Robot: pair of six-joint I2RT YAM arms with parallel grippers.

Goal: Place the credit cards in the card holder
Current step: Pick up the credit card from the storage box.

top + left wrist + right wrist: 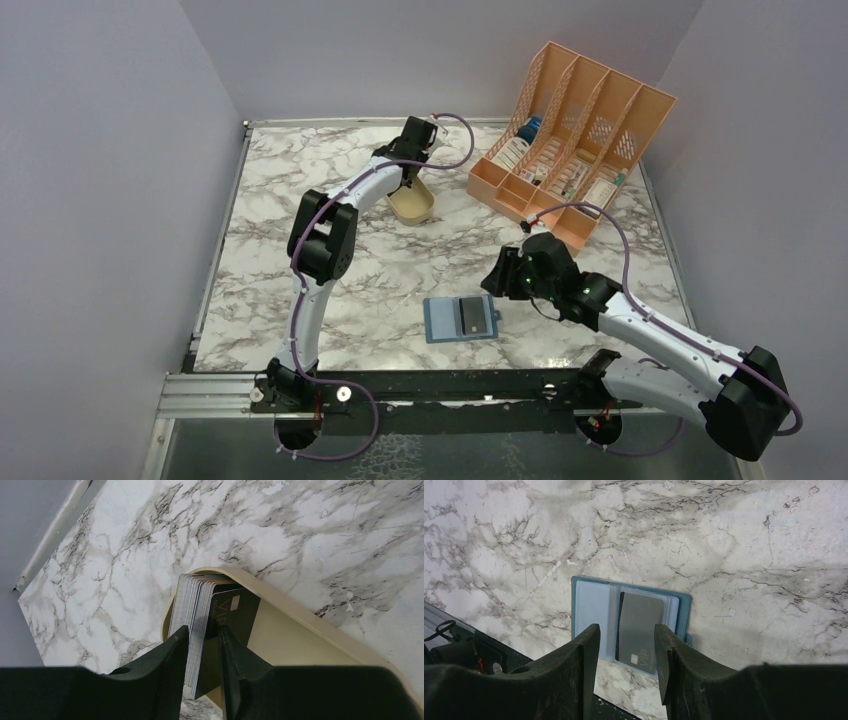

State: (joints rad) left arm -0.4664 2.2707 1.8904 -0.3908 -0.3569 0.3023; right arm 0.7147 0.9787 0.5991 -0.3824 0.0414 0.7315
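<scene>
Cards [200, 605] stand on edge as a stack in the tray [300, 615], so a side pinch works. The left end effector [202, 647] straddles the front few; I can't tell whether it is clamped on them. The holder [591, 605] lies open and flat near the surface [724, 540] front edge. A dark card [639, 625] on one half lies within its edges; slotted or loose is unclear. The right end effector [626, 630] hovers above, parted and empty, likely there to steady it. Bare marble lies between tray and holder, and the rack [570, 130] is well apart.
</scene>
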